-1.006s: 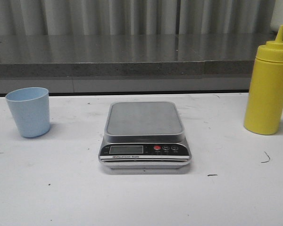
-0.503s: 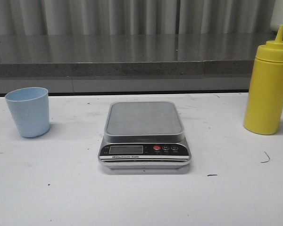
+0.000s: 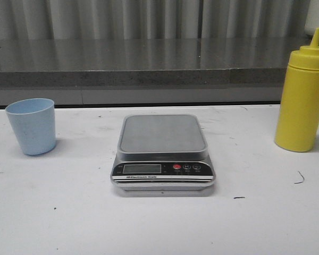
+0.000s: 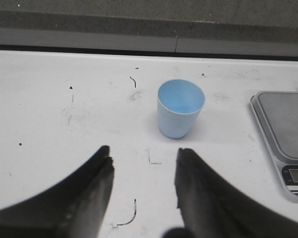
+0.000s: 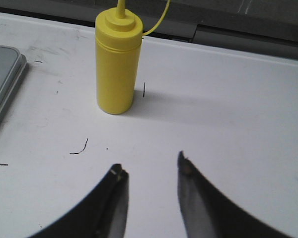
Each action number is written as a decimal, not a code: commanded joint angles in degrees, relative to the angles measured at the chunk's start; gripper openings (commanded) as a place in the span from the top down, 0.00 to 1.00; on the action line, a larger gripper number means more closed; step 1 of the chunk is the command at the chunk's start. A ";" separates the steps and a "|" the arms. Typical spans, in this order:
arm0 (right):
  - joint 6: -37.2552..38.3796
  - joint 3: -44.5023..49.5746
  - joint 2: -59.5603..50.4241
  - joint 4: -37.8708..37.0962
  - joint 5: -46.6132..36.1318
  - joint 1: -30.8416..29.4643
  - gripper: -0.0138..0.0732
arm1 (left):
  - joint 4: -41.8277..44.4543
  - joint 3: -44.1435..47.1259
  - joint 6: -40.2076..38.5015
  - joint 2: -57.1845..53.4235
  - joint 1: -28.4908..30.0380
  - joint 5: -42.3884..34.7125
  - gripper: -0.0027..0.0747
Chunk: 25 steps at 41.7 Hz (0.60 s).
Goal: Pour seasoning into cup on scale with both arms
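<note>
The pale blue cup [image 3: 32, 126] stands upright and empty on the white table at the left; it also shows in the left wrist view [image 4: 180, 108]. The silver-grey scale [image 3: 162, 151] lies in the middle with a bare platform; its edge shows in the left wrist view [image 4: 283, 129] and in the right wrist view [image 5: 5, 79]. The yellow seasoning bottle [image 3: 302, 95] stands upright at the right, also in the right wrist view [image 5: 116, 67]. My left gripper [image 4: 144, 153] is open and empty, short of the cup. My right gripper [image 5: 149, 166] is open and empty, short of the bottle. Neither arm shows in the front view.
A grey stone ledge [image 3: 149, 66] runs along the table's back edge under a corrugated wall. Small dark pen marks [image 3: 299, 178] dot the white tabletop.
</note>
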 commanded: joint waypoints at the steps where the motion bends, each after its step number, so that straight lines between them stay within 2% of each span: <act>1: -0.65 -1.47 0.79 -0.60 -5.06 0.09 0.35 | 0.12 -3.43 1.02 3.14 0.07 -3.39 0.39; 11: -0.65 -1.47 0.79 -0.60 -5.12 0.09 0.35 | 0.12 -13.37 2.17 14.41 0.07 0.95 0.39; 25: -0.65 -1.47 0.79 -0.60 -4.99 0.09 0.35 | 0.01 -29.31 2.17 35.50 0.07 7.52 0.39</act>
